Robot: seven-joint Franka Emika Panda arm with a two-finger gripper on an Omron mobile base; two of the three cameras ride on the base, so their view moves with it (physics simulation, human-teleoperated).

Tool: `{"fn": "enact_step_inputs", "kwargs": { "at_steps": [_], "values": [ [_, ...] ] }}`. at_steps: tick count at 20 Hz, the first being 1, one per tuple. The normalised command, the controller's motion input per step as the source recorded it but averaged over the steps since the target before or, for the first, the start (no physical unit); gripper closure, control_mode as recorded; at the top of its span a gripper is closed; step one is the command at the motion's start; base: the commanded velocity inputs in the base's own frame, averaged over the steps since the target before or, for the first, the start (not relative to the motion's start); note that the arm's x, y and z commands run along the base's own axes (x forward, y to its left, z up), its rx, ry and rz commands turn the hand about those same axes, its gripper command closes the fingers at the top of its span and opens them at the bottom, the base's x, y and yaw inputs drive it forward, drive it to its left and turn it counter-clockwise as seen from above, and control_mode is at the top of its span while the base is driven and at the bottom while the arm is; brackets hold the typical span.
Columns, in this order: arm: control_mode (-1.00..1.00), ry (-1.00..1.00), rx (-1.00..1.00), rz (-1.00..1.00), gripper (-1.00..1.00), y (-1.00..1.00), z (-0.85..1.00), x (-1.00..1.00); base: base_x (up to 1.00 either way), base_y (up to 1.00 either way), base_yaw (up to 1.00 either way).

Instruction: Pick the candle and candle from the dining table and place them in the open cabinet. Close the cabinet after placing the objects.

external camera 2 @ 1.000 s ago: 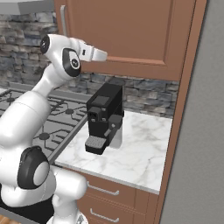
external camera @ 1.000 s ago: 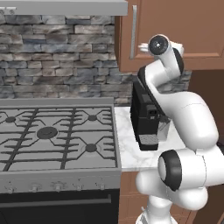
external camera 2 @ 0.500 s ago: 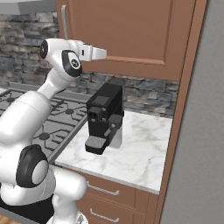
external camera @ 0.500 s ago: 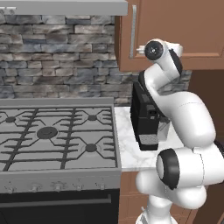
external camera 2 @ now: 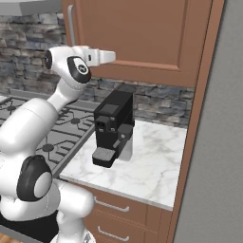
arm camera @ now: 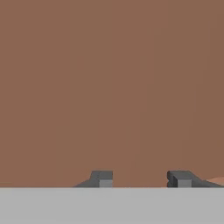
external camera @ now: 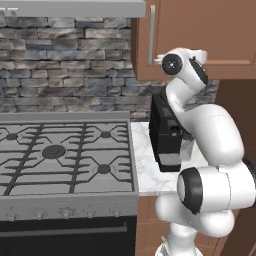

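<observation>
Fingers (arm camera: pixel 101 178) stand spread, empty, tips cut off low, facing blank brown cabinet (arm camera: pixel 112 87) wood, edges unseen.

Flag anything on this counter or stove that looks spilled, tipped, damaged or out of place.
Nothing stands out. The black coffee machine stands upright on the marble counter, the gas stove grates sit level, and the wall cabinet door is shut. No spills show.

I've got the gripper (arm camera: pixel 141 179) right up against the cabinet (external camera 2: pixel 142 38) door, coffee machine (external camera 2: pixel 113 127) on the counter (external camera 2: pixel 152 163) below it, stove (external camera: pixel 60 155) further left
</observation>
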Motion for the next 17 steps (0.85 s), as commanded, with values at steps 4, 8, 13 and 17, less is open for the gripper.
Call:
{"fn": "enact_step_inputs", "kwargs": {
  "at_steps": [4,8,13,17],
  "values": [
    [-1.00,0.00,-0.12,-0.01,-1.00,0.03,-0.42,0.75,0.00,0.00,0.00],
    [-1.00,0.00,-0.11,-0.01,-1.00,0.03,-0.44,0.75,0.00,0.00,0.00],
    [-1.00,0.00,-0.10,-0.01,-1.00,0.03,-0.45,0.75,0.00,0.00,0.00],
    [-1.00,0.00,-0.08,0.00,-1.00,0.03,-0.47,0.75,0.00,0.00,0.00]
  ]
}}
